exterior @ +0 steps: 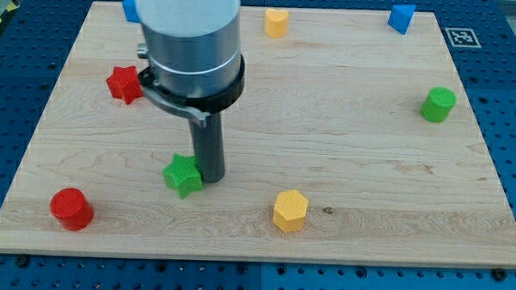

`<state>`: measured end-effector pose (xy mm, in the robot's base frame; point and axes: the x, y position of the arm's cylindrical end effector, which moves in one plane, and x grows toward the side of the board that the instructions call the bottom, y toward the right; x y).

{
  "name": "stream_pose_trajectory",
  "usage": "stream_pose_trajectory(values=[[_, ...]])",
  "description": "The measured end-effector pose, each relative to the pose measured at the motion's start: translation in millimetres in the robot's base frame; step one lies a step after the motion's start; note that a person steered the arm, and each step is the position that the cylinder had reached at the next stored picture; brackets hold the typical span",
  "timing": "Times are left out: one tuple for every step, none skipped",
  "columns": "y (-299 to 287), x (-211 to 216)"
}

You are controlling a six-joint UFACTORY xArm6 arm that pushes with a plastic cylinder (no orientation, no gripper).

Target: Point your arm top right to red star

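Observation:
The red star (123, 83) lies on the wooden board (344, 131) at the view's left, just left of the arm's wide grey body. My tip (210, 176) rests on the board below and to the right of the red star, touching or almost touching the right side of a green star (183, 175). The arm's body hides the board just right of the red star.
A red cylinder (71, 208) sits at the bottom left. A yellow hexagonal block (290, 210) lies bottom centre. A yellow block (277, 22) is at top centre. Blue blocks are at the top left (130, 9) and top right (402, 18). A green cylinder (437, 104) is at right.

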<state>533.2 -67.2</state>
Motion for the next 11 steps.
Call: stream_pose_trajectory(values=[[-22,2],[-46,6],[-70,15],[-85,16],[-72,-22],[-53,-75],[-48,-107],[-48,-157],[-58,-204],[-100,-212],[-138,-201]])
